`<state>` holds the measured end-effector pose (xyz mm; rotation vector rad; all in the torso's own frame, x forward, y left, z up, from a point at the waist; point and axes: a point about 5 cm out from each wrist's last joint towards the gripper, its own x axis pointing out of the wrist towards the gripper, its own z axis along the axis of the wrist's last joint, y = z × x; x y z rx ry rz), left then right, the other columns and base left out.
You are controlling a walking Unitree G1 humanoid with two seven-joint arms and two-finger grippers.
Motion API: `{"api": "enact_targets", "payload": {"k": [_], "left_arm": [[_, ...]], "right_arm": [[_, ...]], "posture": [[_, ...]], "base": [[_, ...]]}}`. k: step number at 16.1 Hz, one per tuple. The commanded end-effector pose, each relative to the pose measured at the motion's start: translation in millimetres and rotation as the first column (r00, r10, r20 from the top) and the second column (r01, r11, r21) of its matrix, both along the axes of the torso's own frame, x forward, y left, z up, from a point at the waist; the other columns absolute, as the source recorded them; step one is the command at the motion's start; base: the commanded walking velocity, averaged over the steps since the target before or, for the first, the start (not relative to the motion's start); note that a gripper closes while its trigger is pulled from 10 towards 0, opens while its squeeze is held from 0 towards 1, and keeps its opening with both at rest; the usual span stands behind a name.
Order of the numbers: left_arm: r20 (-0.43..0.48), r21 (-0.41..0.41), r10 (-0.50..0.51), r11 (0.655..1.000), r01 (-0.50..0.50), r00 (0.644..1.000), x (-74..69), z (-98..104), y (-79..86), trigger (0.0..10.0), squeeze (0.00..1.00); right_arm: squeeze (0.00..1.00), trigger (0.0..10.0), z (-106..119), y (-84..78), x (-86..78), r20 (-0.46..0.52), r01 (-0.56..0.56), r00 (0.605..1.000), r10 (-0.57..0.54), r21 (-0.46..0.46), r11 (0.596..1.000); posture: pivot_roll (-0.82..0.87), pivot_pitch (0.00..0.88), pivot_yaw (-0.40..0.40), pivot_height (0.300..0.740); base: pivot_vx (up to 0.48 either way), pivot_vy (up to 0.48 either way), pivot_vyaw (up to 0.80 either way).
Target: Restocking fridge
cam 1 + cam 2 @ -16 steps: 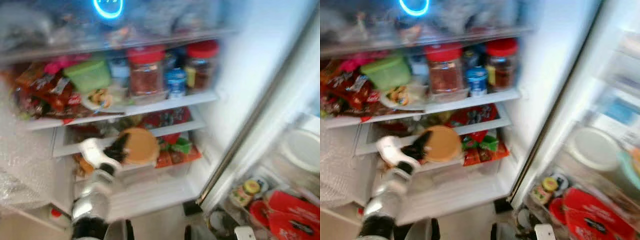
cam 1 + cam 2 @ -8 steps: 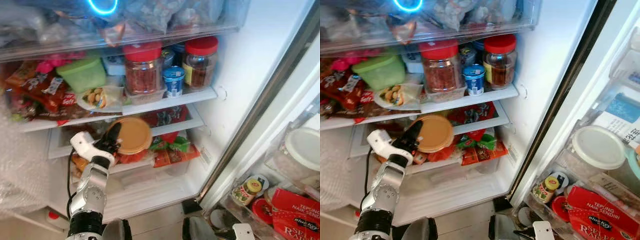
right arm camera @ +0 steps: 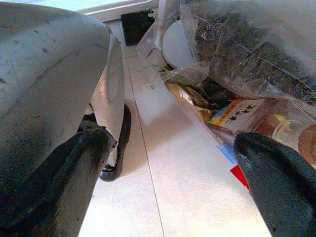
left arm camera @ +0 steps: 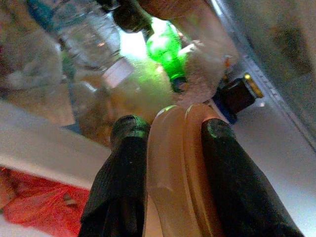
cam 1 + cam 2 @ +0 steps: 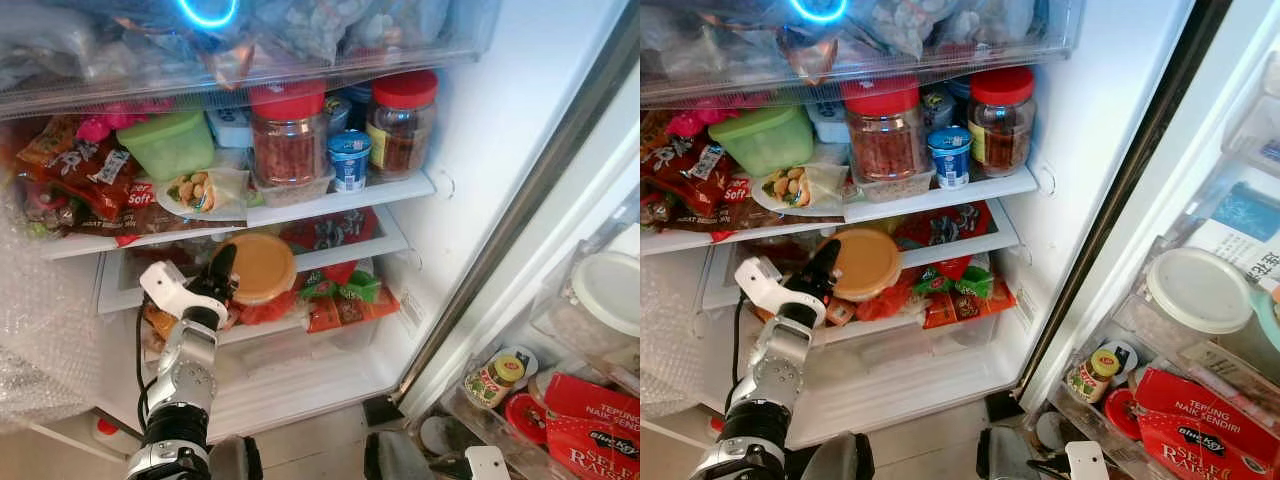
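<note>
While left gripper (image 4: 170,133) fingers pinch tan-lidded container (image 5: 260,268), red-lidded jars (image 5: 288,135) hold snacks.

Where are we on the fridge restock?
Done: the fridge door is open and the shelves are already crowded with jars and packets. In hand: left gripper is shut on the orange-lidded container, held at the lower shelf opening, not yet set down. Left: place and release it. Right gripper hangs open near the floor.

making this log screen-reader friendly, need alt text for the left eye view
The robot's left gripper holds a round orange-lidded container by its edge at a lower shelf of an open, crowded fridge. The shelf above carries two red-lidded jars, a green tub and snack packets.
</note>
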<state>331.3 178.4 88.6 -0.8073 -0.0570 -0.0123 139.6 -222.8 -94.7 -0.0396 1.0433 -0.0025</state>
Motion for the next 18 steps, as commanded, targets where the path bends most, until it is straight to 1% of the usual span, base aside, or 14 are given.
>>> {"api": "enact_targets", "payload": {"k": [1, 6, 12, 15, 18], "left_arm": [[0.017, -0.014, 0.017, 1.0, -0.017, 1.0, 3.3, 4.5, 1.6, 10.0, 0.0], [0.01, -0.012, 0.024, 1.0, -0.024, 1.0, 3.0, 0.6, 0.9, 10.0, 0.0], [0.014, -0.009, 0.032, 0.999, -0.032, 0.999, 3.8, 1.6, 1.9, 10.0, 0.0], [-0.032, -0.053, 0.06, 0.997, -0.061, 0.998, 3.2, -5.0, 3.2, 10.0, 0.0], [-0.057, -0.135, 0.081, 0.987, -0.088, 0.995, 3.8, -9.9, 4.3, 10.0, 0.0]], "right_arm": [[0.0, 10.0, -4.9, 7.5, -9.7, -0.036, -0.015, 0.999, 0.016, 0.032, 0.999], [0.0, 10.0, -5.0, 7.9, -9.6, -0.034, -0.013, 0.999, 0.014, 0.033, 0.999], [0.0, 10.0, -5.0, 8.4, -9.4, -0.036, -0.014, 0.999, 0.016, 0.035, 0.999], [0.0, 10.0, -5.0, 8.6, -9.5, -0.035, -0.014, 0.999, 0.015, 0.038, 0.999], [0.0, 10.0, -5.1, 8.6, -9.6, -0.035, -0.013, 0.999, 0.014, 0.036, 0.999]], "posture": [[-0.08, 0.102, 0.002, 0.633], [-0.08, 0.1, 0.005, 0.633], [-0.08, 0.098, 0.006, 0.633], [-0.08, 0.1, 0.007, 0.633], [-0.08, 0.103, 0.005, 0.633]], "base": [[0.0, 0.0, 0.0], [0.245, 0.0, 0.0], [0.331, 0.0, 0.0], [0.0, 0.0, 0.0], [0.0, 0.0, 0.0]]}}
